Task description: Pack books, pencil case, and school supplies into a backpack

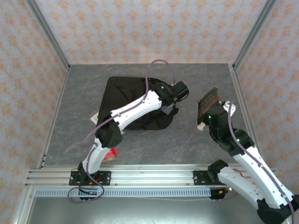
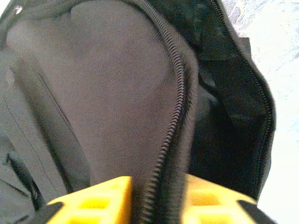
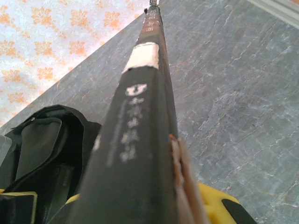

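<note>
From above, the backpack point(image 1: 133, 100) was seen at the middle of the worktop point(image 1: 196, 140), towards the far edge. The left tool point(image 1: 180, 91) was set at its right rim. The right tool point(image 1: 208, 115) was raised near the right edge, clamped on a book point(image 1: 209, 101). A red packet point(image 1: 111, 154) was seen by the near edge.

At the left wrist, the backpack's zip rim point(image 2: 175, 116) was pinched between the left tool's yellow fingers point(image 2: 100, 200).

At the right wrist, the black book point(image 3: 135, 154) was gripped edge-on, with the open backpack point(image 3: 46, 140) left of it.
</note>
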You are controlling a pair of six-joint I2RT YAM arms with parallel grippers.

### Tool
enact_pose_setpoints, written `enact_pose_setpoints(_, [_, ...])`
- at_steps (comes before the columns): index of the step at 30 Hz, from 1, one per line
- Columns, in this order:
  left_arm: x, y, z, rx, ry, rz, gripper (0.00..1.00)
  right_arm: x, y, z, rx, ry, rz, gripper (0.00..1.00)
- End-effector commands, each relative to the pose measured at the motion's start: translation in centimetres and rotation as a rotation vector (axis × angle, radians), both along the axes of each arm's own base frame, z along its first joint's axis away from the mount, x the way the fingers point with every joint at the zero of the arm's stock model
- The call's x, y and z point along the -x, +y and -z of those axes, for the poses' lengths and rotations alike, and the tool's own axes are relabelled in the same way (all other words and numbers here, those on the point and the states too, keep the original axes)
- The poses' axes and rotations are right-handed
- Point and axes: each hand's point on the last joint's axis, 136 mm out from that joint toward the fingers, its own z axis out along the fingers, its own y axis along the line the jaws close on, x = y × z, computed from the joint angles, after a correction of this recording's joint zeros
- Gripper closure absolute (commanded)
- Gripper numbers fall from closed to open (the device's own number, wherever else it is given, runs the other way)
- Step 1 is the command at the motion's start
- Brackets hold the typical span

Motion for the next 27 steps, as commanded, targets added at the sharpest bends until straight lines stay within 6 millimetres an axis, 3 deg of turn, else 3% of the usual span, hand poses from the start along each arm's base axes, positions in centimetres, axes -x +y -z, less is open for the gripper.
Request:
enact_pose_setpoints(1, [0.3,0.6,-2.0,0.078,0.012,-0.008,0.99,-1.2,1.6,-1.9,-0.038,-0.065,-0.063,1.0])
enact_pose_setpoints(3, [0.3,1.3,-3.2,0.124,-0.009,-0.034,1.0,-1.5,3.3,-2.8,-0.072,-0.088,-0.155,1.0])
enact_pose_setpoints(6, [0.2,3.6,-7.0,0.244,-0.113,-0.114,1.0,-1.6,6.9,-4.6,-0.169,-0.121,-0.33,1.0])
enact_pose_setpoints(9, [0.6,6.0,-10.2,0.417,-0.165,-0.197,1.0,-1.8,10.3,-4.9,-0.282,-0.074,-0.453,1.0])
enact_pose_setpoints(13, [1.3,8.1,-11.4,0.523,-0.178,-0.26,1.0,-2.5,14.3,-5.1,-0.452,-0.023,-0.564,1.0])
enact_pose_setpoints(19, [2.1,10.1,-12.7,0.58,-0.227,-0.311,1.0,-3.8,18.7,-5.6,-0.667,0.046,-0.664,1.0])
enact_pose_setpoints(22, [2.1,10.8,-13.3,0.597,-0.238,-0.325,1.0,-4.3,19.8,-6.3,-0.733,0.056,-0.688,1.0])
enact_pose_setpoints(27, [1.9,11.7,-13.9,0.623,-0.26,-0.349,1.0,-4.7,20.1,-7.8,-0.75,0.082,-0.679,1.0])
